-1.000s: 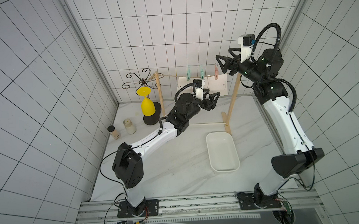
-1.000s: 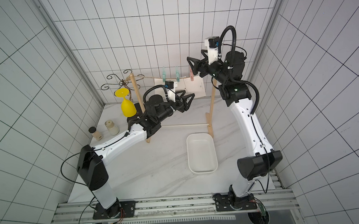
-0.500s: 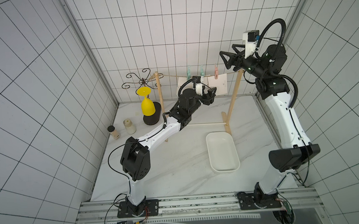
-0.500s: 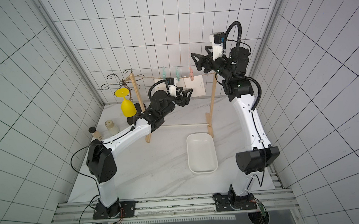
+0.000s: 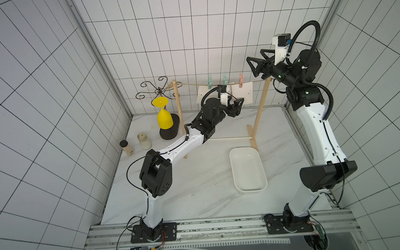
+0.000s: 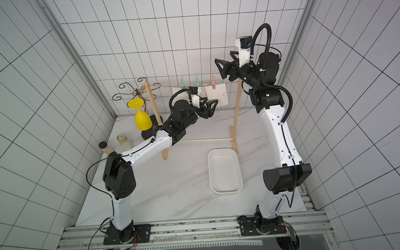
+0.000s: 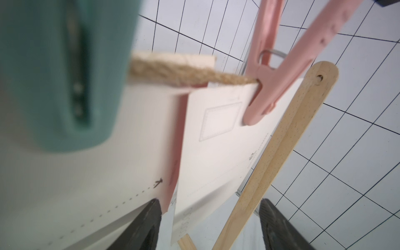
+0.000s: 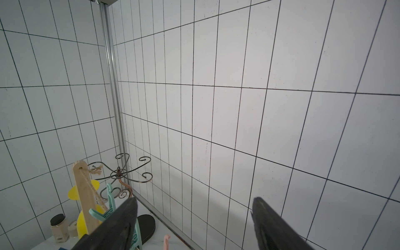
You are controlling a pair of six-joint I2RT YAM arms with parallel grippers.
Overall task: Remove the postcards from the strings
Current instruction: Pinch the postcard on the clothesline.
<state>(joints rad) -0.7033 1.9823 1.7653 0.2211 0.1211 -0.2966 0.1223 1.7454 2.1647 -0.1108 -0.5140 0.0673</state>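
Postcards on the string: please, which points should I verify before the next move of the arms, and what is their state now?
1. The left gripper is open: ok, jaws stand apart.
2. The right gripper is open and empty: ok.
3. The postcard under the pink peg hangs on the string: ok.
4. The postcard's lower edge lies between the left jaws: cannot tell, depth is unclear.
5. The right gripper is at the pink peg: not ok, it stands above and apart.
6. The tray is empty: ok.
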